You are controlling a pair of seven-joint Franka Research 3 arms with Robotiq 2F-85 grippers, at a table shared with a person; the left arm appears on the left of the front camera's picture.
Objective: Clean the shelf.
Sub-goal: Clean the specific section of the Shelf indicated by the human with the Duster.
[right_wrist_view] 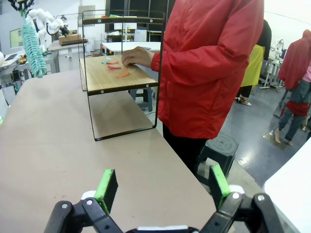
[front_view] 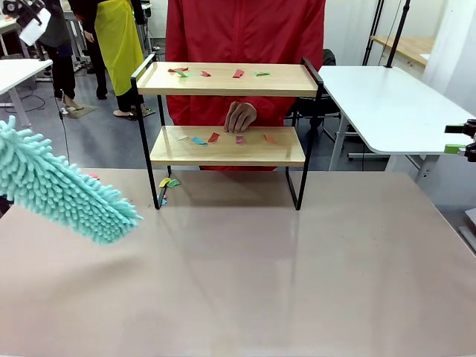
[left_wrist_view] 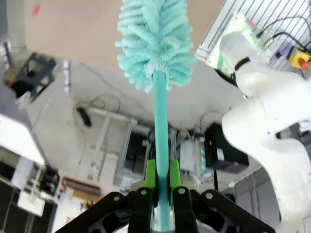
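Shelf (front_view: pixel 223 88): standing upright at the far middle of the tan table (front_view: pixel 297 260), directly in front of a person in a red jacket (front_view: pixel 245 30); in the right wrist view it (right_wrist_view: pixel 104 81) is sitting well beyond the gripper's pads.
Paper scraps: lying scattered on the top board (front_view: pixel 238 73) and the lower board (front_view: pixel 213 137); a few more (front_view: pixel 168 182) are lying on the table by the shelf's front left leg.
Duster (front_view: pixel 67 190): teal chenille head hanging tilted above the table's left side, well apart from the shelf.
Left gripper (left_wrist_view: pixel 160 170): clenching the duster's teal handle (left_wrist_view: pixel 160 141) between its green pads.
Right gripper (right_wrist_view: pixel 163 182): holding its jaws spread wide, grasping nothing; hovering past the table's right edge (front_view: pixel 455 139).
Person's hand (front_view: pixel 240 117): reaching in from behind, resting over the lower board among the scraps.
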